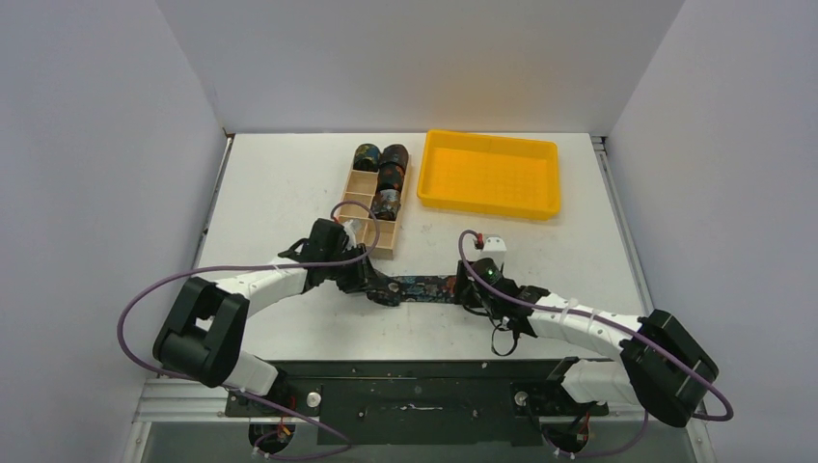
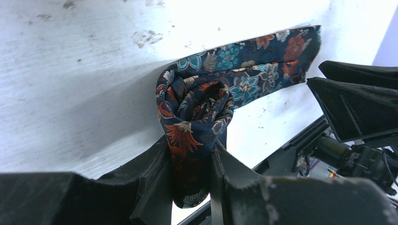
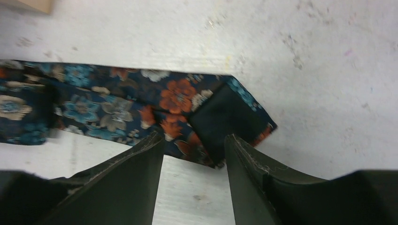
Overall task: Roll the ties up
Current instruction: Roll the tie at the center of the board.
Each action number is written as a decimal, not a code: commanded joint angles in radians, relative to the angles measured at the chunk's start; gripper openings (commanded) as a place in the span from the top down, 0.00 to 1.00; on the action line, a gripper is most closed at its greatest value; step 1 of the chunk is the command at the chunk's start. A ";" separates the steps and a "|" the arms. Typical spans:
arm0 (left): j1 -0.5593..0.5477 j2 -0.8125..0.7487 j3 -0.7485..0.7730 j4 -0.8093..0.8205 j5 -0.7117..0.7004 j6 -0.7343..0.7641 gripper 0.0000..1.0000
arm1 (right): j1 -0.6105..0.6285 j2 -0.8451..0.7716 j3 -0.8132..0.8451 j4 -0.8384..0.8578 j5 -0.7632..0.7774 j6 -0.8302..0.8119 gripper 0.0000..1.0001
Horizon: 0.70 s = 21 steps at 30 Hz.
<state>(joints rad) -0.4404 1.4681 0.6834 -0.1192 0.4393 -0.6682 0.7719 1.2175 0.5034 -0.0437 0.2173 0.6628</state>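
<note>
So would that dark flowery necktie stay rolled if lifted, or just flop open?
Probably floppy: the dark floral fabric necktie lies limp and flat beyond its coil. The loose coil, pinched in the left hand, would likely unwind if released. Thin and flat, it would probably bunch rather than slide when pushed.

White scuffed table [image 1: 289,193] boxed in by pale lilac walls [image 1: 96,145], brightly lit

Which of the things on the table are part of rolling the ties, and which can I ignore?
Job:
- tie, one end rolled up in the left gripper, its tip below the right gripper
- rolled ties in the wooden box

Lying about:
- wooden box, which only holds the rolls
- yellow tray
</note>
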 commanded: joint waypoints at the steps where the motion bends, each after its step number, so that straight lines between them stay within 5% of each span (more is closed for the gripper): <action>1: -0.016 -0.036 0.058 -0.118 -0.110 0.019 1.00 | -0.008 0.023 -0.014 0.022 0.063 0.012 0.51; 10: -0.047 -0.052 0.088 -0.190 -0.215 -0.013 1.00 | -0.006 0.042 0.067 0.013 0.077 -0.015 0.56; 21: -0.061 -0.045 0.166 -0.352 -0.330 -0.046 1.00 | -0.004 0.202 0.036 0.090 0.022 -0.029 0.84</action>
<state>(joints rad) -0.4923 1.4418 0.7910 -0.3847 0.1795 -0.7033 0.7715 1.4017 0.5705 -0.0116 0.2501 0.6376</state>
